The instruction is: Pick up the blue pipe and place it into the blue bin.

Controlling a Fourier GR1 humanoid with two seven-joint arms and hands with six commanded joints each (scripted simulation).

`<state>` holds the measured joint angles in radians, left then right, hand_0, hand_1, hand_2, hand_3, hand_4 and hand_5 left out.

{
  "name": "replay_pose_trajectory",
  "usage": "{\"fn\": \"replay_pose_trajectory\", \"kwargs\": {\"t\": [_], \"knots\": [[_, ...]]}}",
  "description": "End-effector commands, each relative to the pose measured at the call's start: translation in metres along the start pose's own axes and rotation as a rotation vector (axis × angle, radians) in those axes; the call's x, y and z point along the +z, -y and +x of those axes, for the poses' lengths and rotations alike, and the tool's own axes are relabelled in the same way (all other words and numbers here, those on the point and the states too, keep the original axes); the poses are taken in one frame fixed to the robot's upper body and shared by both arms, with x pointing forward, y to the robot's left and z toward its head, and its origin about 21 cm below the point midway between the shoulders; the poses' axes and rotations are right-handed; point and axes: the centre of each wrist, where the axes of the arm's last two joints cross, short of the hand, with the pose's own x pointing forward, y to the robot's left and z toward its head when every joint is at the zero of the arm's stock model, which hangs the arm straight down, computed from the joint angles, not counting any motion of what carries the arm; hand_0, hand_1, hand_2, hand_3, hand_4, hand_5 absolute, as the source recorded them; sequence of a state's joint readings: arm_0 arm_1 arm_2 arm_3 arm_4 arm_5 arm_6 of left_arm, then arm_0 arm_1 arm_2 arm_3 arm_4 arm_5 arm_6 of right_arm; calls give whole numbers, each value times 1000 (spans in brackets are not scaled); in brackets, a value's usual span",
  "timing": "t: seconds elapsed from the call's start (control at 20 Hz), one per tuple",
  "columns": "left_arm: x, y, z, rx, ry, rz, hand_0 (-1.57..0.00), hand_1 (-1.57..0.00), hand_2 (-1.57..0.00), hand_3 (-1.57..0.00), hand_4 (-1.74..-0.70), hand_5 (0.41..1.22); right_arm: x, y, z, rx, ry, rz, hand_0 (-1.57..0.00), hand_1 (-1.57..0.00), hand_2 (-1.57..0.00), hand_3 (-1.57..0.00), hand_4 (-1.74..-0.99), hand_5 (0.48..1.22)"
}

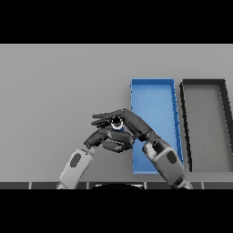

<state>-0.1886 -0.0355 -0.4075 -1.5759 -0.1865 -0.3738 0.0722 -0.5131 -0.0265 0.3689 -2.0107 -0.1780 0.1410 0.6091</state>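
Blue pipe (117, 122): pinched by right hand (132, 124), just left of blue bin (154, 91); left hand (109, 139) curled around it beneath, near; risk: hands collide, pipe slips short of bin.

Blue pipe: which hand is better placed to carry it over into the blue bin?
Right. The right hand has its fingers around the blue pipe and sits at the blue bin's left edge; the left hand lies below it, farther from the bin.
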Motion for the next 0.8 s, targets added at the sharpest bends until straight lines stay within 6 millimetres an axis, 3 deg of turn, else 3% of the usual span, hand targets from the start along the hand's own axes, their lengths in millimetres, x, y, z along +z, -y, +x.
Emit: {"fn": "replay_pose_trajectory", "kwargs": {"t": [0.0,0.2,0.4,0.55,0.75], "knots": [[-2,1,3,-3,0,4,-10,-9,-9,-8,-908,456,-3,8,10,-22,29,-1,-1571,-1571,-1571,-1571,-1741,1221],[1,-2,2,1,-26,-4,-3,-3,-3,-3,-906,437,-15,33,65,-17,153,12,-1571,-1571,-1571,-1571,-1741,1221],[2,-3,5,-9,-48,3,-1,-1,-1,0,-898,430,-11,75,106,71,214,-222,-1571,-1571,-1571,-1571,-1741,1221],[4,-4,3,-12,-41,-3,0,0,0,0,-890,421,-7,108,108,77,158,-353,-1571,-1571,-1571,-1571,-1741,1221],[4,-4,2,-29,-38,6,1,1,1,1,-877,412,24,147,91,115,61,-503,-1571,-1571,-1571,-1571,-1741,1221]]}}
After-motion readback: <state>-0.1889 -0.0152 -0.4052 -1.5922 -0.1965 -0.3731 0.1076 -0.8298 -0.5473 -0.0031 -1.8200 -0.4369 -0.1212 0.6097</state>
